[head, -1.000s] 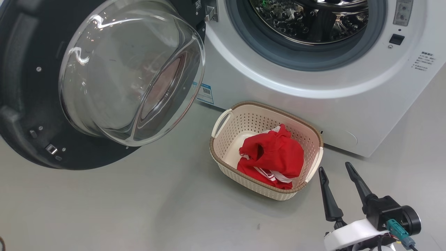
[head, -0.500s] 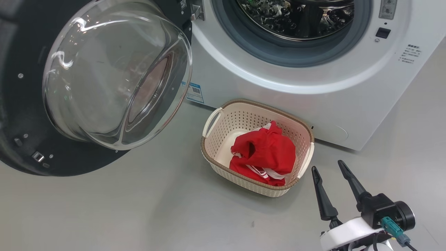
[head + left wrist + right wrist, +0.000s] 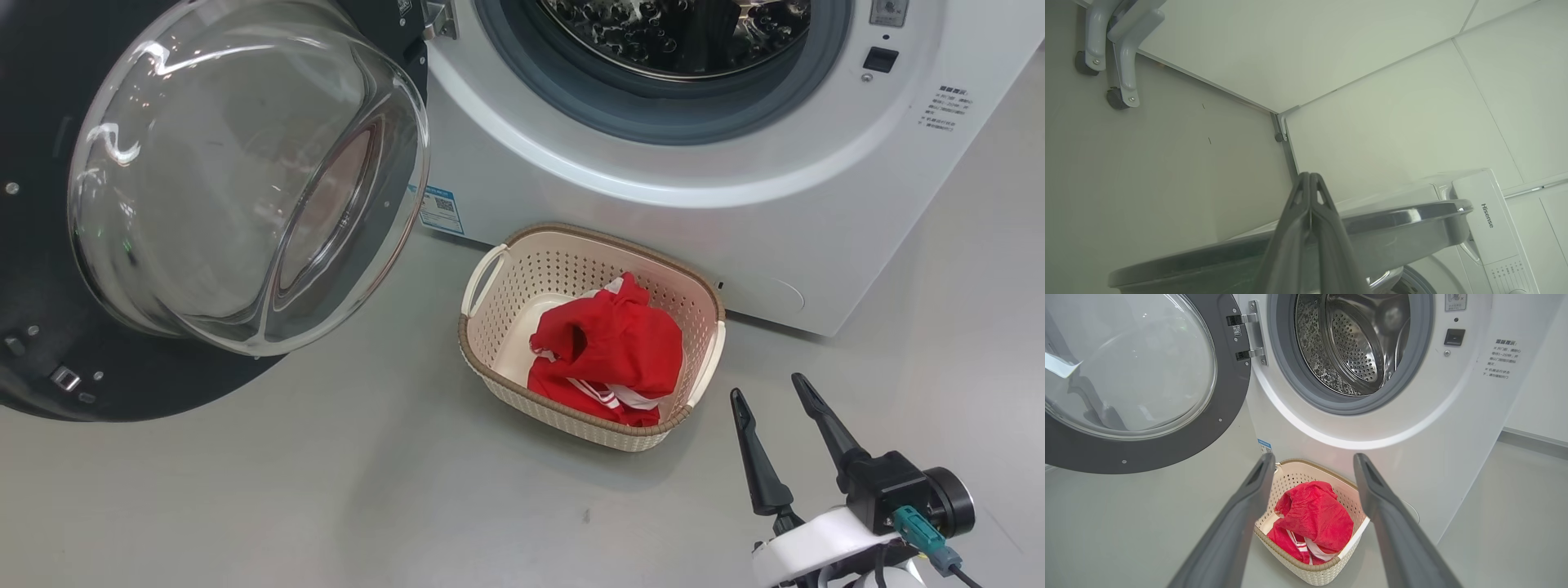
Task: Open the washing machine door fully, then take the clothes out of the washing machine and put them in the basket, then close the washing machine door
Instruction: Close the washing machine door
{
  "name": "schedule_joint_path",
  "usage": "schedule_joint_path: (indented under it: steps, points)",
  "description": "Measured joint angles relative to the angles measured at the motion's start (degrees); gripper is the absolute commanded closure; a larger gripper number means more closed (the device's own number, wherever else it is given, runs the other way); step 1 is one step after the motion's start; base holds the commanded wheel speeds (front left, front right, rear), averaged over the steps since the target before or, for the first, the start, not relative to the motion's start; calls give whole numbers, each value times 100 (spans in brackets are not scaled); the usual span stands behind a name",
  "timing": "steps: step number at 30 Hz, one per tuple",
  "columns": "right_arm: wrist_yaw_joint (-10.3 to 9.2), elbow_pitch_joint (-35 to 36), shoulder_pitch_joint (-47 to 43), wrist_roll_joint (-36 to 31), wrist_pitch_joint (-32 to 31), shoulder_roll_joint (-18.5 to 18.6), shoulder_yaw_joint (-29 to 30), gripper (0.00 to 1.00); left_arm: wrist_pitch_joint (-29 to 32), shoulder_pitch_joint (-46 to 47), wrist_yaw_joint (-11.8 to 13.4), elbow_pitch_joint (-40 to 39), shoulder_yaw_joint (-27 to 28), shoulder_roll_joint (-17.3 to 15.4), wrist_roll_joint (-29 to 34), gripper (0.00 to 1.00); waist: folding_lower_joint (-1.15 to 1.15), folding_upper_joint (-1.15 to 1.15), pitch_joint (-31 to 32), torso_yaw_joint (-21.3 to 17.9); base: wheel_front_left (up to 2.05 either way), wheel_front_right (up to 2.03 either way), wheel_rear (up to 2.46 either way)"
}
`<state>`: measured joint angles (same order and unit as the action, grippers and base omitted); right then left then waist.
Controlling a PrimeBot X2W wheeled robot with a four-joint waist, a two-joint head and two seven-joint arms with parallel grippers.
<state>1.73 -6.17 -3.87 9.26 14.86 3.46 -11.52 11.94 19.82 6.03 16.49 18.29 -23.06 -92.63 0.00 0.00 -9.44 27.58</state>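
**DOOR CLOSURE: HANDLING AND ORIENTATION**

**Location.** The washing machine door (image 3: pixel 229 188) stands swung open to the left of the washing machine (image 3: pixel 653 220), hanging from hinges at the left edge of the drum opening. The clothes (image 3: pixel 612 351) lie bunched inside the basket (image 3: pixel 522 294). The basket sits on the floor (image 3: pixel 326 490) just beside the foot of the machine's front panel.

**Jaw state.** Right gripper (image 3: pixel 767 386): jaws spread wide, grasping nothing, poised above the floor near the basket's right end. Left gripper (image 3: pixel 1310 176): jaws clenched tip to tip on nothing, seen against the door's outer rim. Contact with the rim cannot be determined.

**Handling (estimate).** The door is likely rigid and fairly heavy, with a glossy black frame that offers little friction. The clear bowl is glass and should be treated as fragile. Apply force to the black frame near the free rim, farthest from the hinges, where leverage is greatest. A push is probably enough (no pinch grasp appears necessary). The garment is soft and light.

**Orientation.** The bowl bulges toward the robot and slightly rightward. The door is round, so it has no long axis. The governing line is the upright hinge axis, about which the free rim sweeps toward the drum opening.
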Motion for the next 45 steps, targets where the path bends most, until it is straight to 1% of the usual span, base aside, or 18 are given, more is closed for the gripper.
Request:
schedule_joint_path:
  steps: [4,11,13,22,24,35,38,40,45]
  points:
    - [18,0,27,-27,0,16,3,0,169,119,1,208,-162,1,-4,100,0,0,-44,-37,0,0,0]
    - [22,0,46,-27,0,25,3,0,397,211,1,408,-242,-7,-34,100,0,0,-88,-60,0,0,0]
    - [22,0,47,-27,0,30,3,0,468,249,-2,453,-245,-27,-140,100,0,0,-100,-65,0,0,0]
    - [22,1,111,-27,0,40,20,0,767,282,-227,546,-237,-94,-293,100,0,0,-145,-51,0,0,0]
    - [22,0,111,-27,0,41,20,0,802,283,-238,550,-236,-97,-321,100,0,0,-150,-47,0,0,0]
    - [23,-1,124,-35,0,60,32,0,1095,283,-526,658,-191,-107,-558,100,0,0,-182,-11,0,0,0]
    - [27,-5,158,-35,0,59,25,0,1170,276,-611,684,-163,-104,-597,100,0,0,-174,-24,0,0,0]
    - [67,-15,186,-35,0,57,13,0,1194,266,-666,695,-151,-104,-608,100,0,0,-152,-46,0,0,0]
    - [70,-42,201,-34,0,51,0,0,1280,196,-808,705,-121,-109,-621,100,0,0,-99,-116,0,0,0]
